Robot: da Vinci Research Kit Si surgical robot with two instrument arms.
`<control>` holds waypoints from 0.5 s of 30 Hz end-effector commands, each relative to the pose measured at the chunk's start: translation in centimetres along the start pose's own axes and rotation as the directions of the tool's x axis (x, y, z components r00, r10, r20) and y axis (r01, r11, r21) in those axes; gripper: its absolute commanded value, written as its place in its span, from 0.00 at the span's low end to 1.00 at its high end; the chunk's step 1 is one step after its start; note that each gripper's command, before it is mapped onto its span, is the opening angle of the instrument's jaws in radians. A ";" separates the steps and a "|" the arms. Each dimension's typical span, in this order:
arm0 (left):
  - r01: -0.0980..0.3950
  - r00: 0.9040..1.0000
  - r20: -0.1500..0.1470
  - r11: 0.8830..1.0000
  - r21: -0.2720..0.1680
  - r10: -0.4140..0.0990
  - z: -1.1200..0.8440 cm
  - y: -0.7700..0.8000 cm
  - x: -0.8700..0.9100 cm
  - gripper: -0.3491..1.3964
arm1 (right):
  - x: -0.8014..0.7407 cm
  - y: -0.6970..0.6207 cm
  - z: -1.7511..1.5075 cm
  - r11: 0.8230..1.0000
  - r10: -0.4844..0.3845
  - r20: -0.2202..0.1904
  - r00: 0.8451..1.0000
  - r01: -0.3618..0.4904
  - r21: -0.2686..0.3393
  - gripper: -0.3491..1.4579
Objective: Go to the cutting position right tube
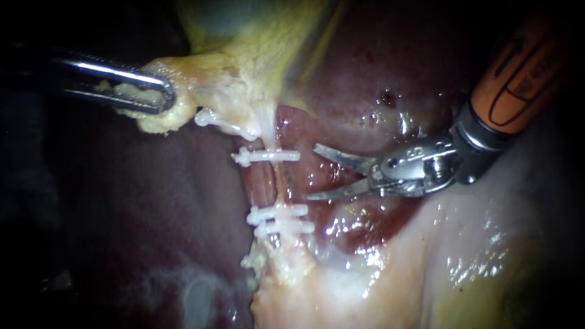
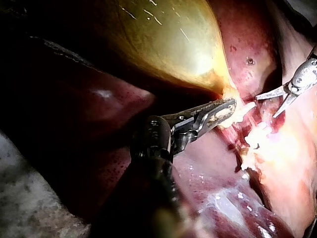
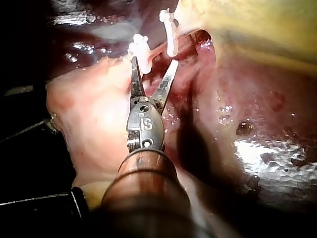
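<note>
Endoscope view: the clipped tube [image 1: 281, 183] runs down from the neck of the gallbladder [image 1: 244, 24]. A single clip [image 1: 266, 156] crosses it at the gallbladder end and paired clips [image 1: 277, 213] cross it at the far end. Beside the tube's bare stretch lies a reddish strand, and I cannot tell whether this is a second tube. The right instrument [image 1: 311, 172] comes in across the liver [image 1: 365, 73]. Its claw is spread, two thin curved blades pointing at the bare stretch, near the tube but apart from it. The left instrument [image 1: 143, 91] has its claw pinching pale tissue [image 1: 164, 119] just beside the tube's gallbladder end. Its shaft fades into darkness.

Left wrist view: the left instrument [image 2: 223, 110] is clamped on the pale tissue [image 2: 237, 111] under the gallbladder [image 2: 163, 44]. The clipped tube beyond it is washed out by glare, so the clips cannot be told apart. The right instrument [image 2: 266, 107] shows only its spread blades, and its shaft is cut off at the edge.

Right wrist view: the right instrument [image 3: 154, 62] is spread, with the clipped tube [image 3: 157, 51] lying just ahead of the blade tips. The single clip [image 3: 172, 37] and the paired clips [image 3: 138, 47] sit at either end of that stretch. One blade overlaps the pale tissue by the paired clips, and contact there cannot be judged.
</note>
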 end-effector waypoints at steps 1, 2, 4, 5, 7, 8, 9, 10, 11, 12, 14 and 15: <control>0.000 1.000 0.000 1.000 0.000 0.000 0.00 0.00 0.00 0.00 | -0.01 -0.01 0.02 1.000 0.010 0.013 1.000 -0.010 0.008 0.99; 0.000 1.000 0.000 1.000 0.000 0.000 0.00 0.00 0.00 0.00 | -0.02 -0.01 0.04 1.000 0.013 0.021 1.000 -0.013 0.012 0.99; 0.000 1.000 0.000 1.000 0.000 0.000 0.00 0.00 0.00 0.00 | -0.04 -0.02 0.09 0.999 0.028 0.033 0.999 -0.029 0.025 0.98; 0.000 1.000 0.000 1.000 0.000 0.000 0.00 0.00 0.00 0.00 | -0.05 -0.02 0.11 0.999 0.038 0.036 0.999 -0.039 0.029 0.98; 0.000 1.000 0.000 1.000 0.001 0.000 0.01 0.01 -0.01 0.00 | -0.06 -0.01 0.17 0.998 0.043 0.035 0.998 -0.045 0.035 0.98; 0.000 1.000 -0.002 1.000 0.004 0.000 0.01 0.01 -0.01 0.00 | -0.07 0.00 0.20 0.998 0.049 0.034 0.998 -0.051 0.040 0.98; 0.000 1.000 -0.002 1.000 0.004 0.000 0.01 0.01 -0.01 0.00 | -0.07 0.01 0.23 0.997 0.066 0.034 0.997 -0.068 0.043 0.98; 0.000 1.000 -0.002 1.000 0.004 0.000 0.01 0.01 -0.01 0.00 | -0.08 0.01 0.26 0.996 0.077 0.033 0.996 -0.079 0.048 0.98; 0.000 1.000 -0.002 1.000 0.004 0.000 0.01 0.01 -0.01 0.00 | -0.09 0.01 0.29 0.995 0.087 0.033 0.996 -0.089 0.054 0.98; 0.000 1.000 -0.002 1.000 0.004 0.000 0.01 0.01 -0.01 0.00 | -0.10 0.01 0.32 0.994 0.095 0.036 0.995 -0.097 0.056 0.98; 0.000 1.000 -0.002 1.000 0.004 0.000 0.01 0.01 -0.01 0.00 | -0.12 0.02 0.37 0.992 0.104 0.042 0.994 -0.106 0.064 0.98; 0.000 1.000 -0.002 1.000 0.004 0.000 0.01 0.01 -0.01 0.00 | -0.13 0.02 0.40 0.991 0.111 0.042 0.993 -0.114 0.068 0.98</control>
